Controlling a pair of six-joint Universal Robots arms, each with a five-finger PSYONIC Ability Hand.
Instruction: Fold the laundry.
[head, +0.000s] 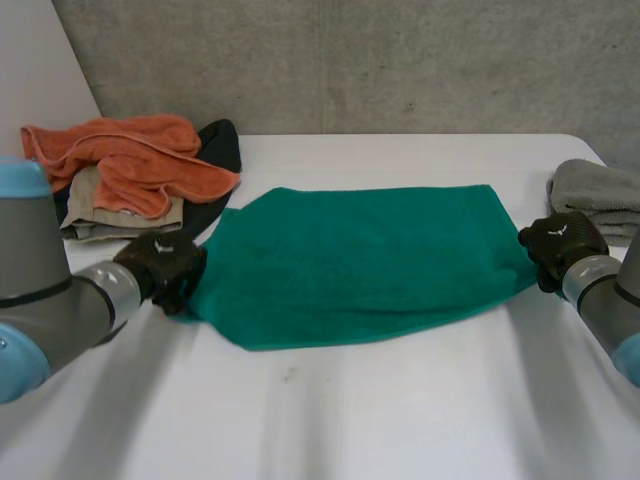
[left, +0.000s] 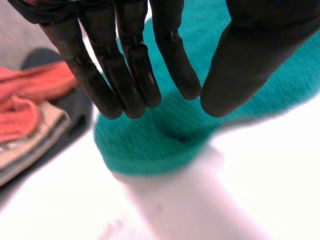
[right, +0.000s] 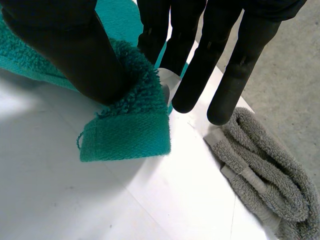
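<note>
Green towel (head: 360, 260) lies mid-surface (head: 400, 410); right hand (head: 560, 245) pinches its right corner between thumb and fingers; left hand (head: 165, 268), fingers straight and spread, over its left corner; folded grey towel (head: 600, 195) just beside right hand.

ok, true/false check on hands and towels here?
1. The green towel lies flat on the table. False: its right corner is held up.
2. The right hand pinches a corner of it. True.
3. The left hand is a closed fist. False: its fingers are straight, at the towel's opposite end.
4. The grey towel lies on the green one. False: it sits folded beside it, apart.
5. An orange towel tops the pile near the left hand. True.
</note>
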